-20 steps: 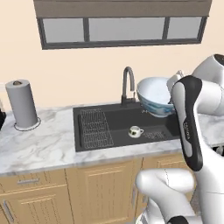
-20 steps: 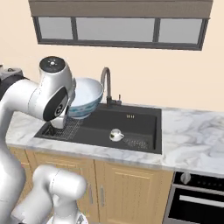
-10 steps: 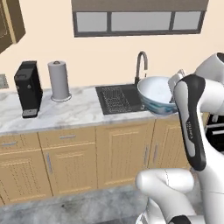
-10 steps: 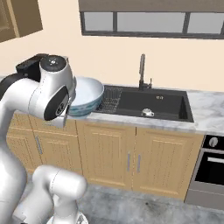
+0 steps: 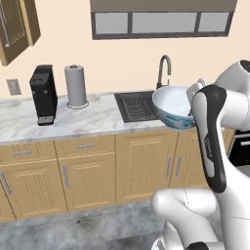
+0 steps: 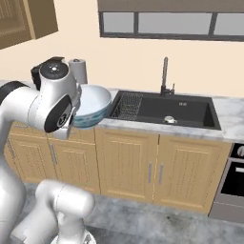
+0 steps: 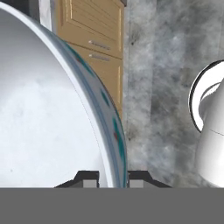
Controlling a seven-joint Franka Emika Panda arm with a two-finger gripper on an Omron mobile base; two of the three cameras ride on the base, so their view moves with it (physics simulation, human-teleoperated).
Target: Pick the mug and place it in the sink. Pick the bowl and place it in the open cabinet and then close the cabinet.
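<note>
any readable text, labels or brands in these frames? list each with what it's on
Robot arm: dark vertical lettering down the forearm link, too small and blurred to read.
Coffee machine: a pale patch near its base, no legible characters.
Bowl: blue pattern only, no text.
Nothing else carries readable text.

I read this as a home kitchen, rendered. Marble-look counter (image 5: 97,119) runs over light-wood base cabinets (image 6: 143,171) with drawers and bar pulls. Black sink (image 6: 167,110) set into the counter, dark curved faucet (image 5: 163,68) behind it. Coffee machine (image 5: 43,95) and paper-towel roll (image 5: 75,85) stand on the counter. Oven (image 6: 234,178) sits at right. Wall cabinet (image 5: 17,27) hangs upper left; window (image 6: 167,23) above the sink.
</note>
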